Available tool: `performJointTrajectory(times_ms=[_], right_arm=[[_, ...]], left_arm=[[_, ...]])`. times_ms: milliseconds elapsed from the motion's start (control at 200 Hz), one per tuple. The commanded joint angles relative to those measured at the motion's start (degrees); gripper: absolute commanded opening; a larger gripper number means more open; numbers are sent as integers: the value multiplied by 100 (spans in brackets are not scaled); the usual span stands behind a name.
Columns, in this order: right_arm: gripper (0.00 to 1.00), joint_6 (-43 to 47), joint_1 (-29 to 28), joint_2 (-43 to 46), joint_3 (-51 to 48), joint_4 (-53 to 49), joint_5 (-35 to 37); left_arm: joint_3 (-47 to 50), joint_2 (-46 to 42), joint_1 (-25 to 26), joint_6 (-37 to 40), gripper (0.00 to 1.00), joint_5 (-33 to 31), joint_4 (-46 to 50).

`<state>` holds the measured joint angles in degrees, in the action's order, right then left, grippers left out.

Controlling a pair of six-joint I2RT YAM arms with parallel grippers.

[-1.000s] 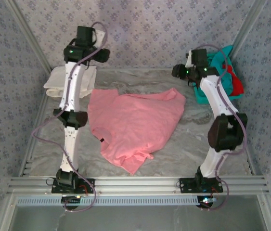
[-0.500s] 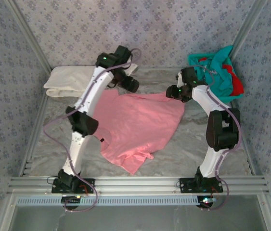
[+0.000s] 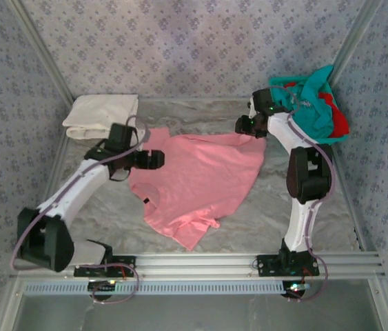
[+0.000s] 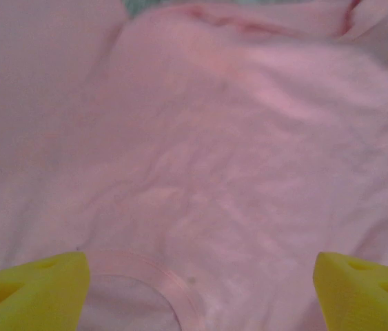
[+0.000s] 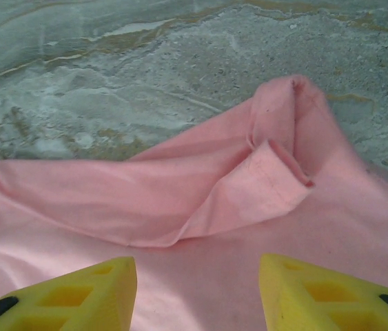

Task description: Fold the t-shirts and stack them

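A salmon pink t-shirt (image 3: 197, 179) lies spread and rumpled across the middle of the table. My left gripper (image 3: 154, 159) hovers low over its left side, jaws wide open, with the collar (image 4: 149, 283) between the yellow fingertips (image 4: 35, 289). My right gripper (image 3: 244, 126) is open over the shirt's back right corner, where a folded-over flap (image 5: 266, 183) of pink cloth lies just ahead of the fingers (image 5: 321, 293). A cream-white t-shirt (image 3: 102, 114) sits folded at the back left. Teal and red t-shirts (image 3: 311, 103) are heaped at the back right.
The marble table top (image 3: 283, 193) shows bare to the right and at the front left of the pink shirt. Patterned walls close in the back and both sides. An aluminium rail (image 3: 200, 262) runs along the near edge, by the arm bases.
The left arm has swung down from the back wall to the pink shirt's left side and its jaws have widened. The right gripper has dropped to the shirt's back right corner.
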<state>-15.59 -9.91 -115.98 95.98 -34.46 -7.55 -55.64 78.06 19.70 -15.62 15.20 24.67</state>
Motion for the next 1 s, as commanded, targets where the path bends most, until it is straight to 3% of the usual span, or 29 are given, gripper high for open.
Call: performJointTrajectory(times_ms=[0, 140, 410, 530, 735, 994], right_arm=[[52, 34, -2, -437, 436, -621, 374], [53, -151, -10, -998, 963, -734, 409], [51, -409, -11, -1891, 1722, -936, 511], [33, -373, 16, -2172, 1952, -938, 355], [6, -378, 12, -1789, 1985, -656, 96], [0, -1071, 106, -1379, 2486, -581, -424]], left_arm=[[714, 140, 113, -631, 85, -34, -1573], [803, 479, 320, -517, 85, -553, -1723], [1499, 837, 464, -863, 85, -685, -2761], [1860, 976, 481, -1047, 84, -716, -3319], [1890, 1023, 543, -1040, 85, -773, -3389], [1924, 1115, 613, -979, 85, -753, -3402]])
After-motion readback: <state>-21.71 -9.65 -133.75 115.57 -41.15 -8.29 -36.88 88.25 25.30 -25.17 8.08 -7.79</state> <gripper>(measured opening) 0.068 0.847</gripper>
